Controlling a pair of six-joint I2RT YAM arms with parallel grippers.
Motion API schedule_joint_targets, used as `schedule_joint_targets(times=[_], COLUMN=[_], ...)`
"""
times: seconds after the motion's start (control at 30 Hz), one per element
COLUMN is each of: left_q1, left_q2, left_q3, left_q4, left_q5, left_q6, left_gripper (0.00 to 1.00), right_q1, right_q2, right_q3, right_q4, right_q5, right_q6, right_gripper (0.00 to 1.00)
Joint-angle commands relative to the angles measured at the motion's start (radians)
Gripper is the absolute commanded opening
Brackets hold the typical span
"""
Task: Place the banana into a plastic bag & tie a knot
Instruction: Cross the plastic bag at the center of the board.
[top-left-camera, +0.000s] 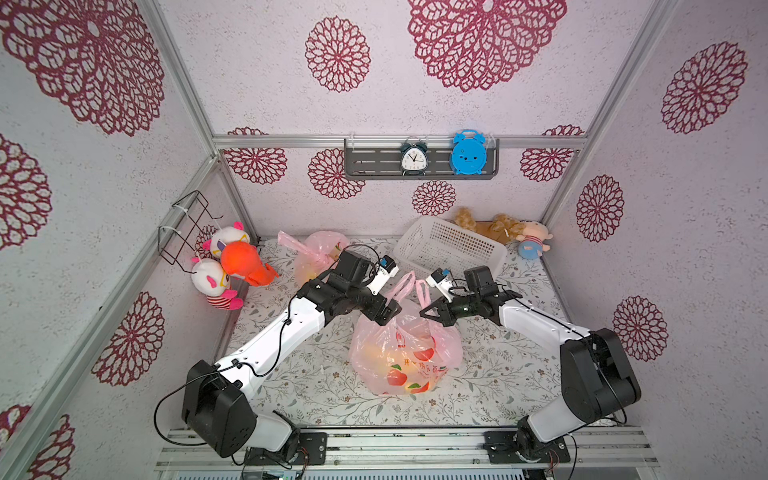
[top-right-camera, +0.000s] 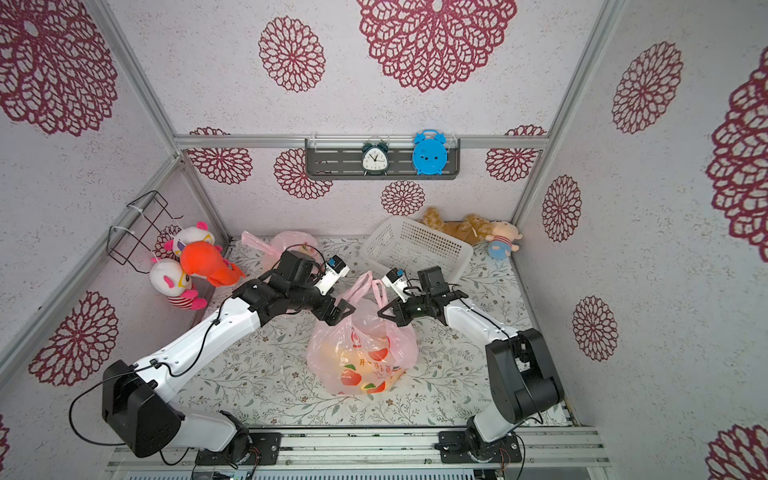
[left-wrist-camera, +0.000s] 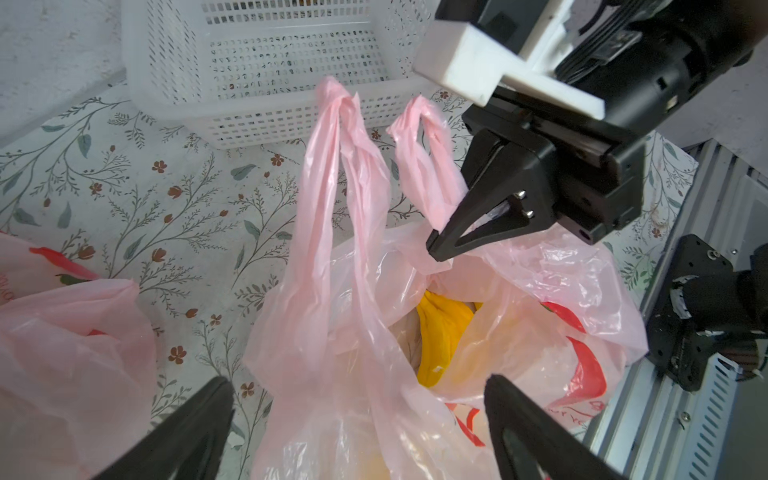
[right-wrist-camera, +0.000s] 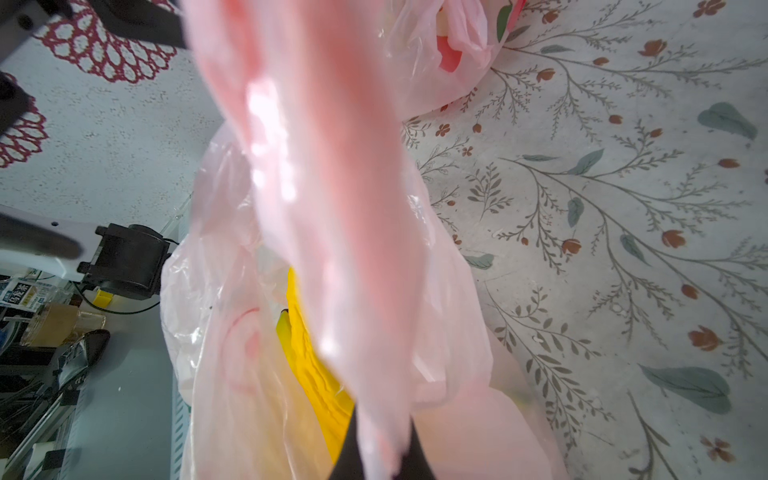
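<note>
**Banana** (left-wrist-camera: 444, 332): inside the pink plastic bag (top-left-camera: 405, 353), low in its open mouth. Yellow shows through the film in both wrist views. The bag rests on the floral table (top-left-camera: 311, 386), between my two arms. No knot is made yet.

**Handles:** both rise from the mouth side by side, leaning toward the white basket (top-left-camera: 449, 249) at the back. I record them as the held handle (left-wrist-camera: 419, 158) and the free handle (left-wrist-camera: 332, 187).

**Right gripper** (left-wrist-camera: 436, 247): clenched on the base of the held handle. My right wrist view confirms pink film pinched between the fingertips.

**Left gripper** (left-wrist-camera: 357, 379): jaws spread wide, grasping nothing. Bag film lies beneath the gap; I cannot confirm any contact.

**Governing relation:**
- The free handle stands straight ahead of my left gripper, on its side of the held handle.
- Its long axis runs from the bag mouth up and away, along my line of approach rather than across it.
- My left arm is the nearer one, and the only one unoccupied.

**Assessment:**
- The loading step appears complete, and tying is the step in hand.
- The coming move calls for my left gripper to advance and close low on the free handle, so the two strips can be crossed.
- The film is thin and slack, so it may fold away from the jaws or bring extra bag wall into the grip.

**Second pink bag** (top-left-camera: 320, 249): behind my left arm, well apart and not concerned.
</note>
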Motion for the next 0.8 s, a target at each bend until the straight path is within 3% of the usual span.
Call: schedule_joint_targets(times=[0.0, 0.27, 0.47, 0.7, 0.77], left_q1=[0.002, 0.004, 0.007, 0.012, 0.022], left_q2=[-0.023, 0.043, 0.116, 0.103, 0.122], left_q3=[-0.047, -0.064, -0.015, -0.067, -0.068], left_q4=[0.124, 0.204, 0.156, 0.178, 0.176], left_q5=[-0.035, -0.07, 0.082, 0.093, 0.095], left_q6=[-0.037, 0.033, 0.056, 0.051, 0.052], left_gripper=[0.97, 0.97, 0.97, 0.99, 0.93], right_q1=[-0.004, -0.004, -0.004, -0.004, -0.005], right_q2=[-0.044, -0.047, -0.052, -0.054, -0.056], right_q3=[0.024, 0.039, 0.041, 0.048, 0.048], right_q4=[0.01, -0.008, -0.016, -0.024, -0.023], right_q5=[-0.017, -0.021, -0.022, -0.022, -0.025], right_q6=[0.013, 0.01, 0.007, 0.006, 0.006], right_gripper=[0.0, 0.0, 0.0, 0.0, 0.0])
